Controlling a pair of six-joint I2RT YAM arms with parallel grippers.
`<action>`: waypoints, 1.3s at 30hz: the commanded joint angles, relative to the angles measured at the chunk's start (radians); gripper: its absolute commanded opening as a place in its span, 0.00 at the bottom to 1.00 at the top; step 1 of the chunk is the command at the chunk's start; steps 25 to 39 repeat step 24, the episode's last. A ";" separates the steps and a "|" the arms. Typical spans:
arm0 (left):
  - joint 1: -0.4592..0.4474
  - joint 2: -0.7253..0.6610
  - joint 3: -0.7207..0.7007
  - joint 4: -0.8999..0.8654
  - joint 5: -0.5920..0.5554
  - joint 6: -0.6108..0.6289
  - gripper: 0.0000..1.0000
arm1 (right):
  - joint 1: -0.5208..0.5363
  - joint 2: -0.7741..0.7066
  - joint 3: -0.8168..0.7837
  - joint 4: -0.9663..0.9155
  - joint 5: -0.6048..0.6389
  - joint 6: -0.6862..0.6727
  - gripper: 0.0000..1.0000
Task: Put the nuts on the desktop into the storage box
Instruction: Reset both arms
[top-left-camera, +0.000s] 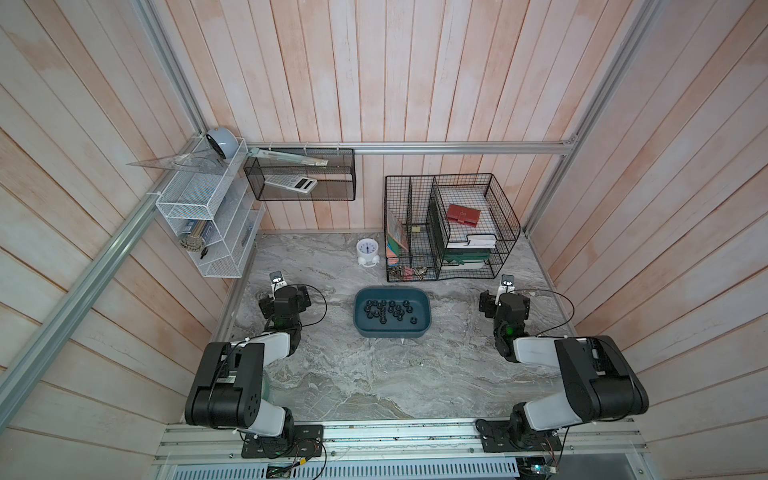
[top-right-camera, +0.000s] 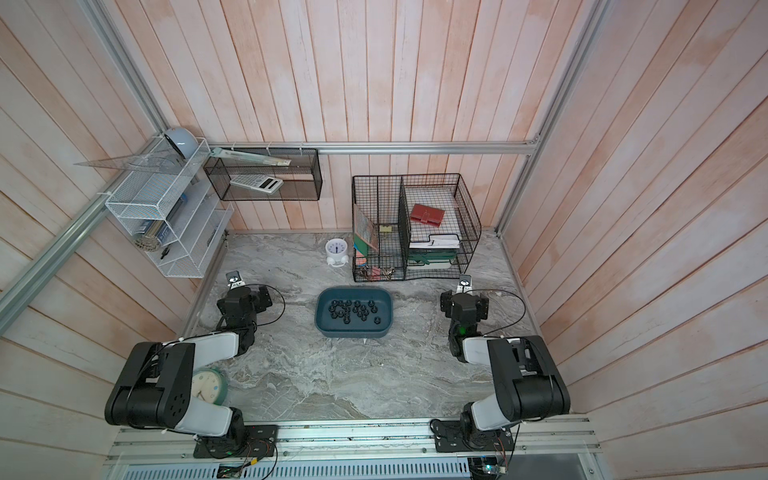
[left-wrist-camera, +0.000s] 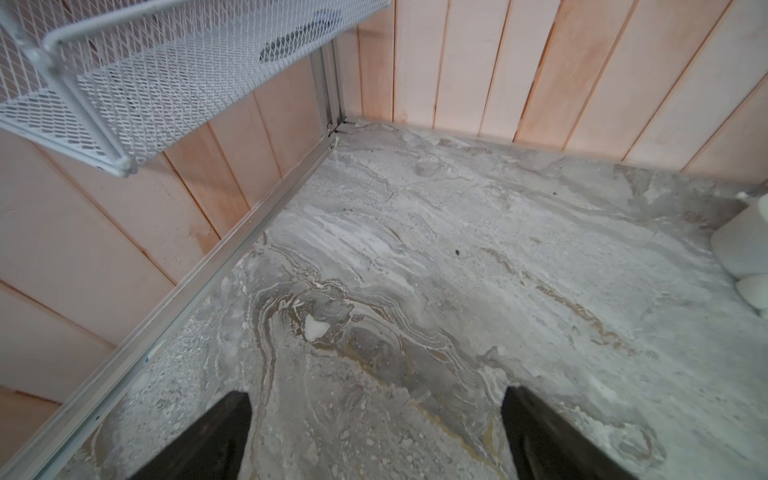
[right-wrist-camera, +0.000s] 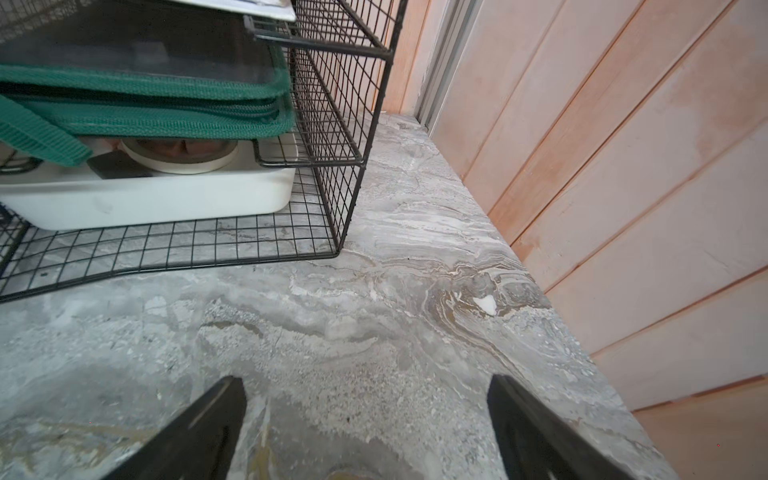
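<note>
In both top views the storage box (top-left-camera: 390, 331) (top-right-camera: 353, 331) sits on the grey marbled desk (top-left-camera: 374, 374), about midway between left and right. About 20 black nuts (top-left-camera: 388, 312) (top-right-camera: 353, 312) lie loose across its floor. The left arm (top-left-camera: 286, 301) and the right arm (top-left-camera: 513, 307) stand folded on either side, each well apart from the box. Beyond the box, toward the far wall, are a small white clock (top-left-camera: 368, 251) and a black wire basket (top-left-camera: 505, 208). A white mesh rack (top-left-camera: 187, 195) hangs on the left wall.

In the left wrist view, the left gripper (left-wrist-camera: 376, 395) has its 2 black fingers (left-wrist-camera: 216, 440) wide apart. Only bare desk shows between them, near the far left corner and below the rack.

In the right wrist view, the right gripper (right-wrist-camera: 365, 381) also has its 2 fingers (right-wrist-camera: 199, 432) wide apart over bare desk, near the basket's near right corner. The basket holds a green zip pouch (right-wrist-camera: 145, 104) above a white tray (right-wrist-camera: 145, 199).
</note>
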 joint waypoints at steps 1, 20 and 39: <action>0.010 0.029 -0.069 0.231 0.067 0.038 1.00 | -0.008 0.052 -0.058 0.225 -0.057 0.022 0.98; 0.008 0.061 -0.097 0.310 0.074 0.052 1.00 | -0.016 0.040 -0.009 0.112 -0.042 0.038 0.98; 0.007 0.061 -0.097 0.307 0.076 0.051 1.00 | -0.015 0.040 -0.010 0.112 -0.042 0.037 0.98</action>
